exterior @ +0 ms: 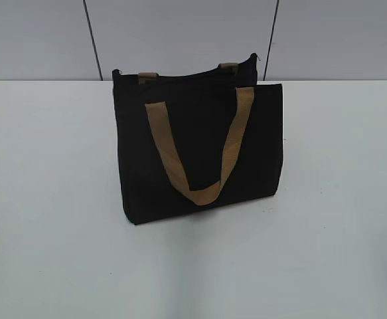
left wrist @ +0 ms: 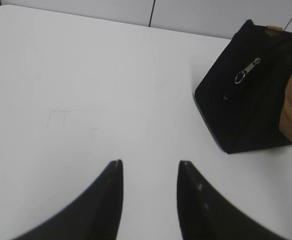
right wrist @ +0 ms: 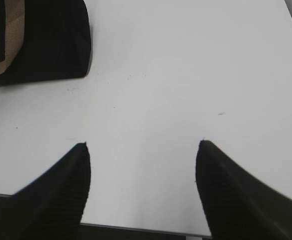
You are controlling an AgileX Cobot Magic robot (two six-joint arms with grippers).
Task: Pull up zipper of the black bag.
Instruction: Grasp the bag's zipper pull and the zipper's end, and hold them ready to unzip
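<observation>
The black bag (exterior: 200,146) stands upright in the middle of the white table, with a tan strap (exterior: 200,153) hanging down its front. It also shows at the right of the left wrist view (left wrist: 251,110) and at the top left of the right wrist view (right wrist: 50,45). The zipper's silvery pull (left wrist: 247,71) hangs at the bag's end in the left wrist view. My left gripper (left wrist: 150,162) is open and empty over bare table, left of the bag. My right gripper (right wrist: 143,144) is open and empty near the table's front edge, right of the bag. Neither gripper shows in the exterior view.
The white table (exterior: 47,199) spreads around the bag. A grey panelled wall (exterior: 180,33) stands behind it. The table's front edge (right wrist: 135,229) runs just under the right gripper.
</observation>
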